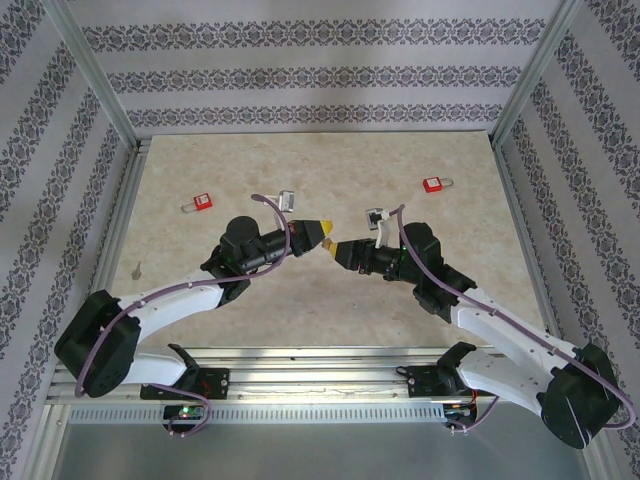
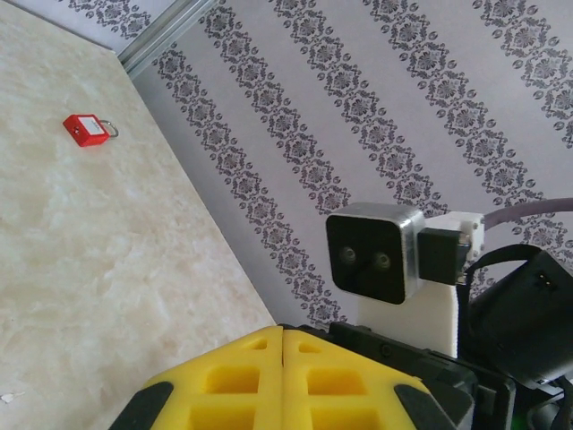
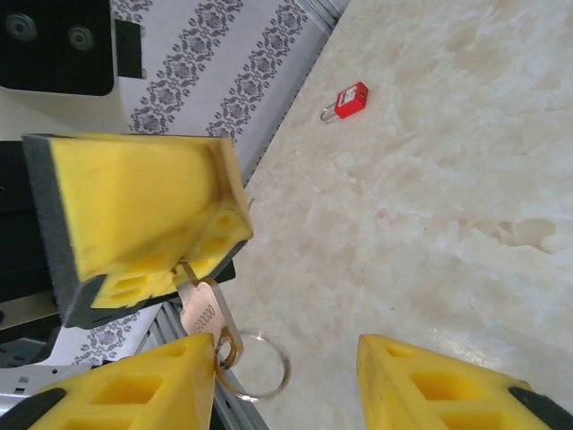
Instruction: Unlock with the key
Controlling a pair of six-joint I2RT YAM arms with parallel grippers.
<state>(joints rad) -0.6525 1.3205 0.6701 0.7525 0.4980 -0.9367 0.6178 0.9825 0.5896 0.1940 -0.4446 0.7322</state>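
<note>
Two small red padlocks lie well apart on the beige marbled table (image 1: pixel 320 300), one at the left (image 1: pixel 202 202) and one at the right (image 1: pixel 434 184). The left gripper (image 1: pixel 324 231), pressed together, pinches a brass key with pale tag and steel ring (image 3: pixel 224 345). The right gripper (image 3: pixel 286 356) is spread beside it.

Stamped nos. on key (image 3: pixel 204 313), not legible.

We see a pale marbled table (image 1: pixel 300 310): one red padlock (image 1: pixel 203 202) lies beyond and left of the left gripper (image 1: pixel 322 232), a second red padlock (image 1: pixel 434 184) beyond and right of the right gripper (image 1: pixel 335 247).
</note>
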